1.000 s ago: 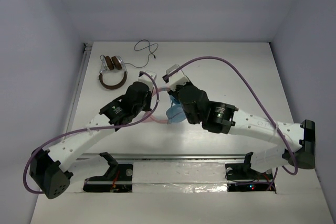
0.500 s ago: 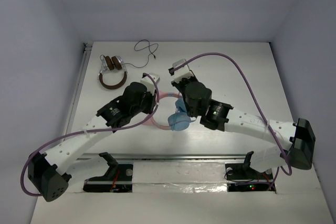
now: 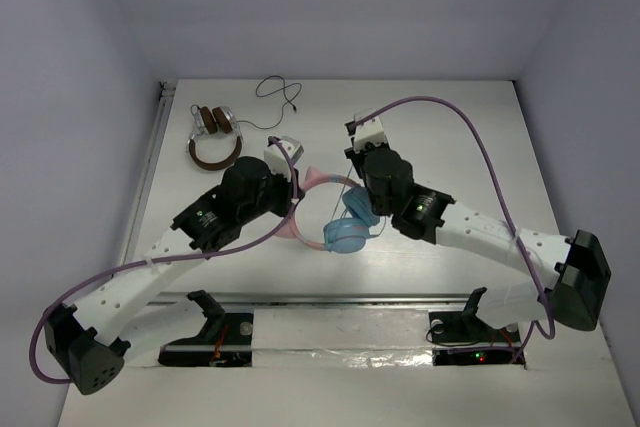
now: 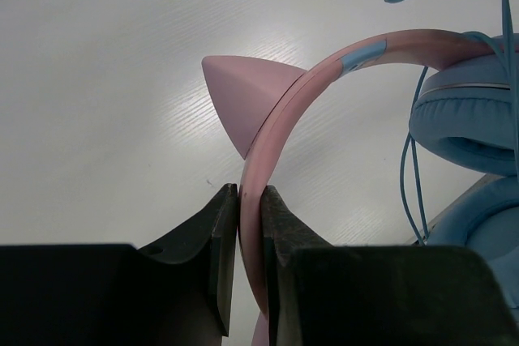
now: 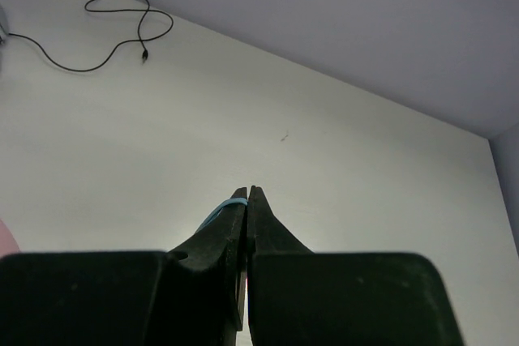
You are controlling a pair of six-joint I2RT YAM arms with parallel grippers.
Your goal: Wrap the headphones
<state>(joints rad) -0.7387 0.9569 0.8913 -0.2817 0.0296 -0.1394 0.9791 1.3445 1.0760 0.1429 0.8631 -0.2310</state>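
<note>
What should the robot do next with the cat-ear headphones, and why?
Probably swing the right pincer, which pinches the thin blue cable, around the blue ear cups to lay a loop. The left pincer clamps the pink headband, so the headphones are held, and the cable looks stretched from the cups.

You have a white table [image 3: 470, 137] enclosed left, right and far by plain pale lavender walls [image 3: 340, 7], evenly lit.
</note>
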